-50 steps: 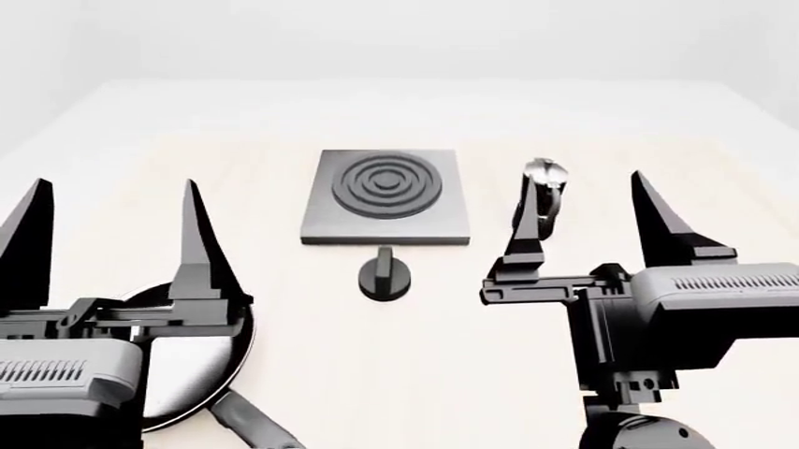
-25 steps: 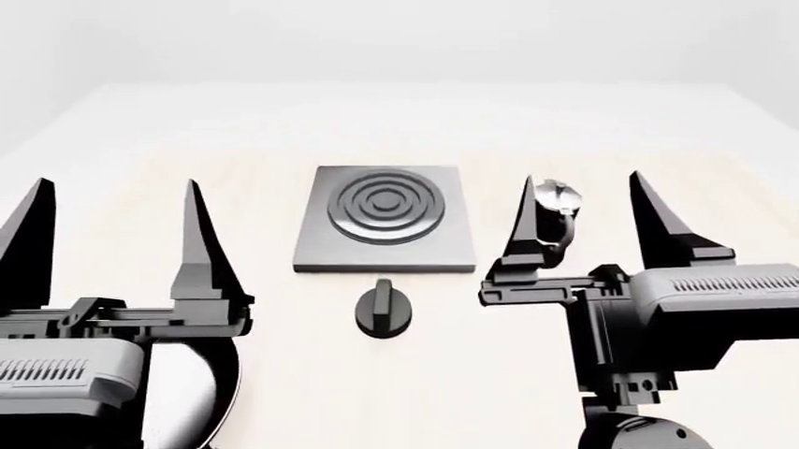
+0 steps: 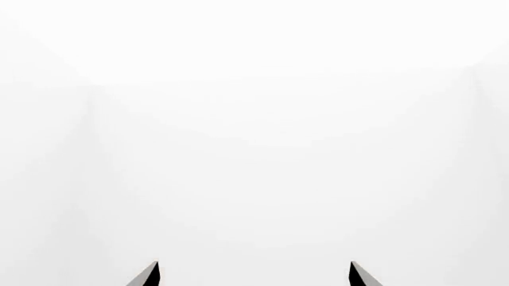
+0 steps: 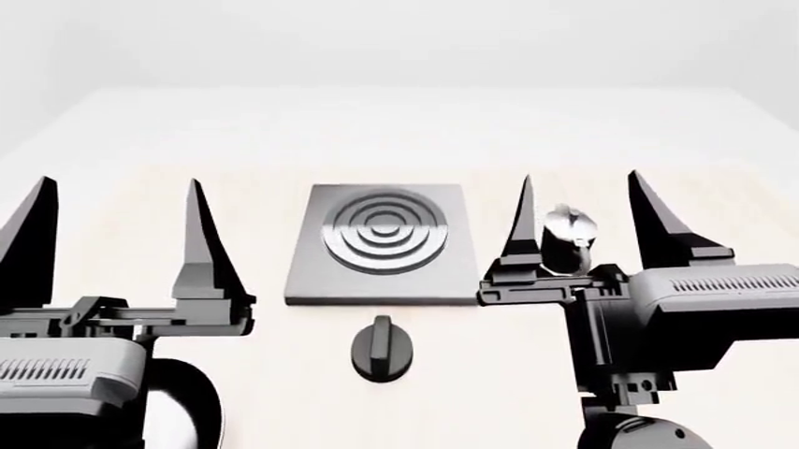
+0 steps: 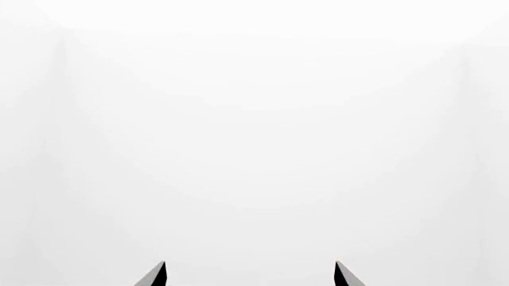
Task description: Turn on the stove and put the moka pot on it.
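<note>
Reaching forward over the table [image 4: 150, 140], both grippers stand with fingers spread wide and hold nothing. Nearest, the left gripper [image 4: 116, 220] hangs above a black frying pan [image 4: 187, 412] (only its rim shows). The right gripper [image 4: 585, 215] frames the moka pot [image 4: 568, 245] between its fingers in the head view; whether they touch it cannot be told. Midway sits the knob [image 4: 384, 348], apart from the stove [image 4: 381, 241] just beyond it. Both wrist views show only fingertips against white.
</note>
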{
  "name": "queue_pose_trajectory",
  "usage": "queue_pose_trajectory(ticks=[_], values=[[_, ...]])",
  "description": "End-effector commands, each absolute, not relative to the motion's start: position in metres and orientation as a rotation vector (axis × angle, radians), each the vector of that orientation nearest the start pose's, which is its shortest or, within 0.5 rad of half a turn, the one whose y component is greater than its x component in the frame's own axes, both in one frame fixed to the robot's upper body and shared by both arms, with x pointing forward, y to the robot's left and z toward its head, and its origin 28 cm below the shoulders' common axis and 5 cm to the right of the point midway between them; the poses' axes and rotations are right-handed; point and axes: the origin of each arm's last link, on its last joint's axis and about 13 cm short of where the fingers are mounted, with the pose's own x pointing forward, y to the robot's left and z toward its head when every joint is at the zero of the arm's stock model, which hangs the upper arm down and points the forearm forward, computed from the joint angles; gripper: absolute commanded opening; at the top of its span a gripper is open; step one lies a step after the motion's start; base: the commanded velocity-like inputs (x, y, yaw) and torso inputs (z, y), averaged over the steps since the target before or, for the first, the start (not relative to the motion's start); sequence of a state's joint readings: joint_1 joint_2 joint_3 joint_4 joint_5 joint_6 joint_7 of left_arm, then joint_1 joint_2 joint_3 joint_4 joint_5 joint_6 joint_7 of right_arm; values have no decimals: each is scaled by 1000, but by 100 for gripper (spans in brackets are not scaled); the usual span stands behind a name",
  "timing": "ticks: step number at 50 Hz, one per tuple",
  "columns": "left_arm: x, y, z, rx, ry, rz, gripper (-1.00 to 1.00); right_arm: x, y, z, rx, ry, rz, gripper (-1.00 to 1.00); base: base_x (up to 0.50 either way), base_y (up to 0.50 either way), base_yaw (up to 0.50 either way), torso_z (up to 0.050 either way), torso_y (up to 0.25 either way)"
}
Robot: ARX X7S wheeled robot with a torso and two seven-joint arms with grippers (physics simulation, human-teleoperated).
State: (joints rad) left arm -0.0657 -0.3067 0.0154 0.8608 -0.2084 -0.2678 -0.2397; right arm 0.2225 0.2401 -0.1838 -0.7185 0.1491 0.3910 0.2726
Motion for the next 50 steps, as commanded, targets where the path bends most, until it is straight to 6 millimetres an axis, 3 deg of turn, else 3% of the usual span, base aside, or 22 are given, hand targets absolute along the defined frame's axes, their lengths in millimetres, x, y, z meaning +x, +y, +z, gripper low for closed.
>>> queue_pose_trajectory(ticks=[1, 26, 38, 46, 50], values=[[178, 229, 182, 43, -634, 20, 100, 212, -92, 173, -42, -510, 21, 100, 223, 0, 0, 0, 0], [183, 225, 177, 32, -601, 0, 100, 212, -91, 170, -48, -502, 21, 100, 148, 0, 0, 0, 0], [216, 218, 164, -56, -382, -131, 100, 211, -90, 165, -43, -507, 23, 100, 0, 0, 0, 0, 0], [228, 216, 153, -102, -260, -204, 100, 211, -89, 175, -45, -514, 28, 100, 0, 0, 0, 0, 0], [236, 214, 139, -123, -165, -249, 100, 211, -88, 173, -45, -518, 32, 100, 0, 0, 0, 0, 0]])
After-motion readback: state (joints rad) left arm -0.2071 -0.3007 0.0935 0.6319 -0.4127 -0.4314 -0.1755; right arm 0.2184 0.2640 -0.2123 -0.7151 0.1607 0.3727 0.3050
